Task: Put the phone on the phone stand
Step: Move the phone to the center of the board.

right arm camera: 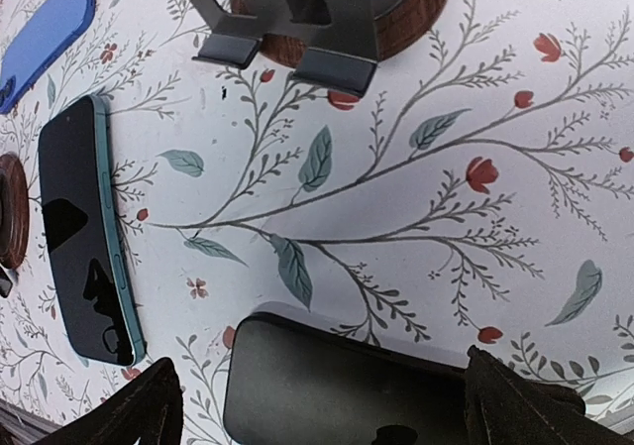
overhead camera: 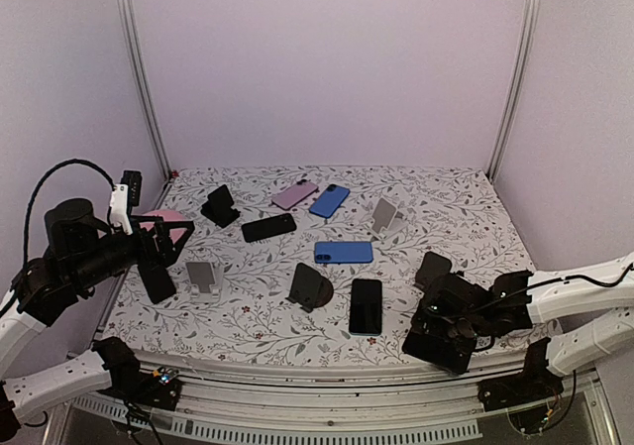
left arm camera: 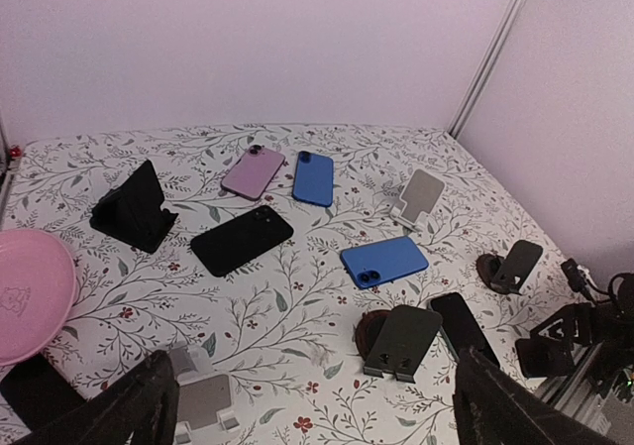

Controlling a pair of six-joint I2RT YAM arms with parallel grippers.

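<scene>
Entry: phone placement, grasp stage. The right hand [right arm camera: 322, 395] is low over the near right part of the worktop [right arm camera: 446, 197], fingers spread wide, the left one off the left end of a dark phone [right arm camera: 297, 361] and the right one over it. This phone, the task's thing, reaches under and past the right finger close to the worktop's near edge. A clear gap shows at its left side; whether the right finger touches it cannot be told. The pick-up looks not yet made, so the step in hand is judged to be the closing on the phone. Next move calls for: a pinch across the phone's narrow width, a lift, then a short carry forward to the phone stand [right arm camera: 297, 9]. That stand has a grey back plate on a round wooden base, with two small lips at its foot facing the hand. The phone must be tilted against the plate and seated on those lips. Room: bare floral cloth lies between phone and stand, open for the carry. A teal-edged phone [right arm camera: 84, 237] lies flat to the left, well apart from the path, and a second stand [overhead camera: 309, 286] sits beyond it. The near edge is the main hazard, since a slipped phone could go off it. The left hand [left arm camera: 312, 395] is raised over the far left side, fingers spread, carrying nothing visible.
</scene>
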